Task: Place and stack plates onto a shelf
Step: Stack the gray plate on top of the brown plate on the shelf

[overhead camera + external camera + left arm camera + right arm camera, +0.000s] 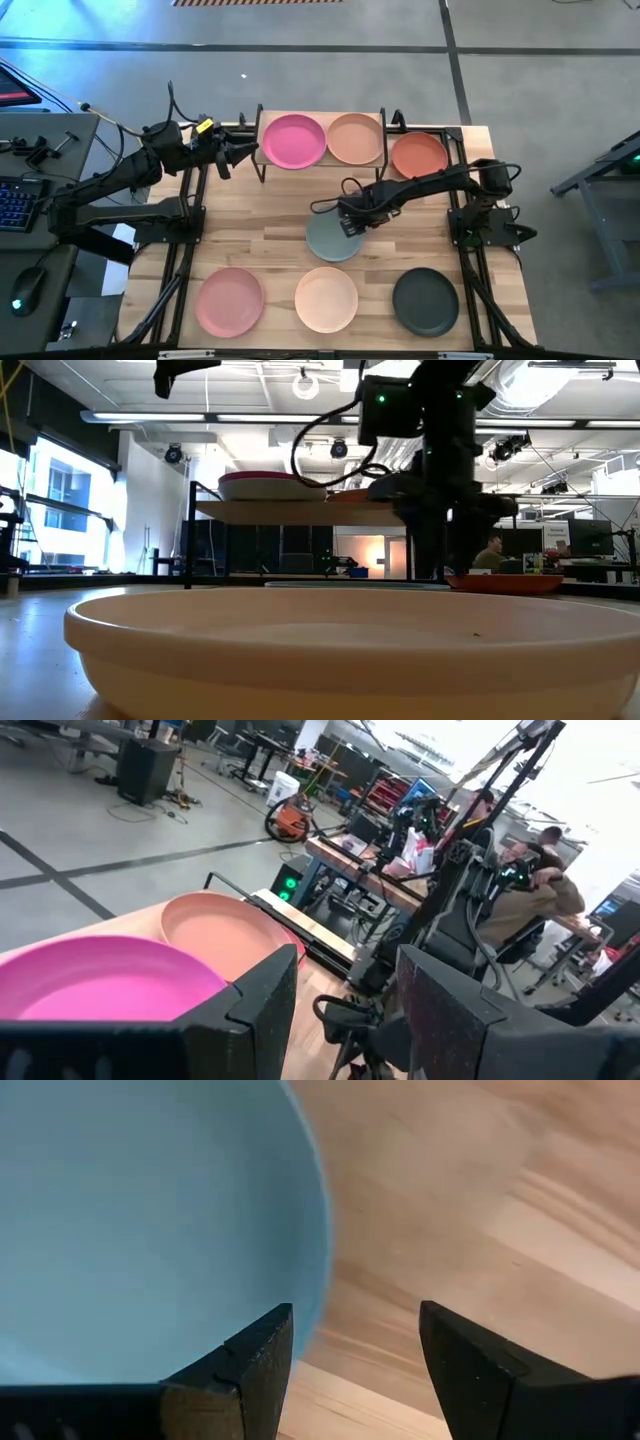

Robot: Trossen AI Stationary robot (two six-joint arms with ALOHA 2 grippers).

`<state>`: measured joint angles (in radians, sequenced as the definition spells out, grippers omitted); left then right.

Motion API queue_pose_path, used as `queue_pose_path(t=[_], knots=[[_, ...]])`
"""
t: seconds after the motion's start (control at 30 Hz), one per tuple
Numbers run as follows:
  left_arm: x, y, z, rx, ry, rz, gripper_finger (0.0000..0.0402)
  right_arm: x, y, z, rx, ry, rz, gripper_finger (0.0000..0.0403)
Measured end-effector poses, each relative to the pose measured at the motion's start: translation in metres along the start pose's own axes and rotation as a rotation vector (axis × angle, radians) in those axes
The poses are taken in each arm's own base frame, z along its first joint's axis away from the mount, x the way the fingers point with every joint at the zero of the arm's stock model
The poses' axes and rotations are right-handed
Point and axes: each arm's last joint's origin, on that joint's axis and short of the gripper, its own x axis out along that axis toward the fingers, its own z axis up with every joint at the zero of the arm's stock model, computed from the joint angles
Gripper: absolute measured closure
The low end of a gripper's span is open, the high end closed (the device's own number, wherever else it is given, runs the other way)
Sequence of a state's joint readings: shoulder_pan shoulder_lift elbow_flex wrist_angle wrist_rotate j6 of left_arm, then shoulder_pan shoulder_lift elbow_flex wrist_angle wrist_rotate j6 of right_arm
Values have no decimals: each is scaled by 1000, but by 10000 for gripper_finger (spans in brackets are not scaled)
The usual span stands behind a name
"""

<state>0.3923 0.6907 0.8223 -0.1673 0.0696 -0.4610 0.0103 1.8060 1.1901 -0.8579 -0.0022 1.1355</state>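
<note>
Right tool (350, 1370) low over the grey-teal plate (333, 240) at mid worktop (260, 240), fingers spread, nothing grasped. Seen only in right wrist view: plate rim under one finger, bare wood under the other. Left tool (245, 152) released, raised beside the shelf (300, 512). On the shelf: hot pink plate (293, 140), tan plate (356, 138). Orange plate (419, 155) just beside.

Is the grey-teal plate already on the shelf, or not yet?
Not yet. The grey-teal plate lies flat on the table, with the right gripper, jaws open, over its rim.
</note>
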Motion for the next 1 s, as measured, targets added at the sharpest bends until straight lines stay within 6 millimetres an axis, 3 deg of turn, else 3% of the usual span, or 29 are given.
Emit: queue_pose_path(t=[0.23, 0.47, 0.6, 0.77, 0.9, 1.0], knots=[[0, 0, 0, 0, -1, 0, 241, 29, -4, -4, 84, 34, 202, 204], [0, 0, 0, 1, -5, 3, 241, 29, -3, -11, 69, 32, 187, 210], [0, 0, 1, 1, -7, 3, 241, 29, -6, -14, 64, 35, 139, 261], [0, 0, 1, 1, -16, 12, 241, 28, -9, -18, 26, 35, 89, 382], [0, 1, 2, 1, -30, 42, 241, 24, -10, -20, -7, 47, 98, 387], [0, 1, 2, 1, -33, 48, 241, 10, -11, -22, -58, 38, 143, 400]])
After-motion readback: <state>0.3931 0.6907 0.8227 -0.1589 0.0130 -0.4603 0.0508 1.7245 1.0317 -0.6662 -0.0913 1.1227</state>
